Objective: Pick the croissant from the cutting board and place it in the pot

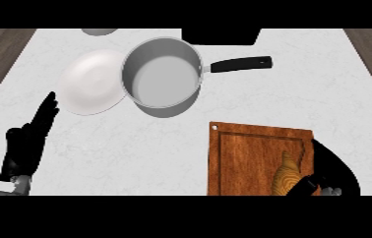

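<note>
Wooden cutting board [247,158] is set at five o'clock, where the croissant [288,175] is flanked by the open right hand [320,183], apparently for lifting. At twelve o'clock the pot [161,77] is left open for it; the left hand [29,138] is rested, fingers straight, at eight o'clock.

Right hand [325,183] at croissant [288,175] on cutting board [247,158]; pot [161,77] beyond

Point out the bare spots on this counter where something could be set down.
Bare counter lies between the left hand and the cutting board, below the plate. More lies right of the pot, under its handle. The board's right side is crowded by the croissant and right hand.
</note>
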Available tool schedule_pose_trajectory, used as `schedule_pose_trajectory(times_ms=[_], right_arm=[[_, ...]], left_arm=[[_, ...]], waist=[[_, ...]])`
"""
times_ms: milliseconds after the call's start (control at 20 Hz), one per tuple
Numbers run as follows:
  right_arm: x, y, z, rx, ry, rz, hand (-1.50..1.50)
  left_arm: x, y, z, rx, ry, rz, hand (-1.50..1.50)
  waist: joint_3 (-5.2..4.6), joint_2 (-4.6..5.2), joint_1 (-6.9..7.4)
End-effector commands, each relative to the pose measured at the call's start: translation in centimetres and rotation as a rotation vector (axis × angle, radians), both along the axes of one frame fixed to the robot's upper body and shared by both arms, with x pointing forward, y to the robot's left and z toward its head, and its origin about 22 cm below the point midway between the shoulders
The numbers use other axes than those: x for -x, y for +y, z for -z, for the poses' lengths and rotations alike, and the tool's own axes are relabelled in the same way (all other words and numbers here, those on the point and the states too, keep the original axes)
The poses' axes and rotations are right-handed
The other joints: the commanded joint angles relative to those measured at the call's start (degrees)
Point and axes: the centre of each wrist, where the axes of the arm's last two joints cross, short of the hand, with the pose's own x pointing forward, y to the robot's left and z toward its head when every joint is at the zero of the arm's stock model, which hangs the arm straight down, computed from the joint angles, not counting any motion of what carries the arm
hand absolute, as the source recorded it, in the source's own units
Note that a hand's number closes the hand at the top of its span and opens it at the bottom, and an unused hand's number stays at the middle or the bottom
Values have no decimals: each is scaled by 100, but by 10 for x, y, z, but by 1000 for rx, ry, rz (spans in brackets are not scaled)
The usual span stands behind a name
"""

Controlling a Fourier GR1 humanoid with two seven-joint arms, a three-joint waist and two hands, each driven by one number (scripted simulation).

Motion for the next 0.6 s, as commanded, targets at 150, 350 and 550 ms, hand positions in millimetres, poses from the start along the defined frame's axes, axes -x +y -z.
schedule_pose_trajectory(times_ms=[150,350,550], right_arm=[[2,18,12,90,150,36,150],[-9,22,-1,116,127,14,150],[-8,10,-4,86,125,41,150]], left_arm=[[3,14,14,-16,14,-21,0],[0,-4,13,2,-11,-19,0],[9,-1,-3,4,15,5,0]], waist=[[43,26,-63],[43,21,-62],[47,7,-50]])
